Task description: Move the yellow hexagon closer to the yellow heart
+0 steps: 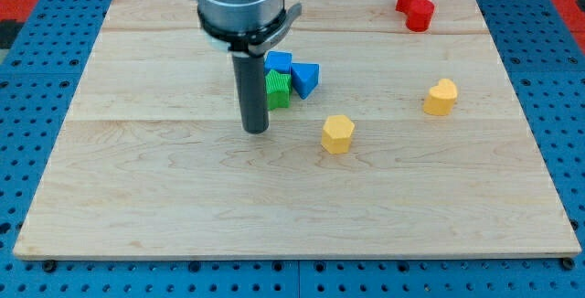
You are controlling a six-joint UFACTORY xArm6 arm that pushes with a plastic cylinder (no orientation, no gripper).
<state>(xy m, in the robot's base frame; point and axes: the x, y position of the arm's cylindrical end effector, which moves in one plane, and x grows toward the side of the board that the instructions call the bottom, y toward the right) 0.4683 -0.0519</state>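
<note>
The arm has no gripper, so there is nothing to open or close, just a rod. My tip (256, 130) sits on the wooden board (137, 197), just below a green block (277, 89) and left of the yellow hexagon (337, 133), near it but not touching. Behind the green block are a blue cube (279, 62) and a blue triangular block (305, 79), clustered. The yellow heart (441, 97) lies to the view's right of the hexagon and slightly higher, well apart. Two red blocks (415, 5) sit at the top right.

Risks: a straight rightward push likely slides the hexagon under the heart, not toward it. Off-centre contact could spin it away. Overshoot could knock the heart. The rod may clip the green block.
</note>
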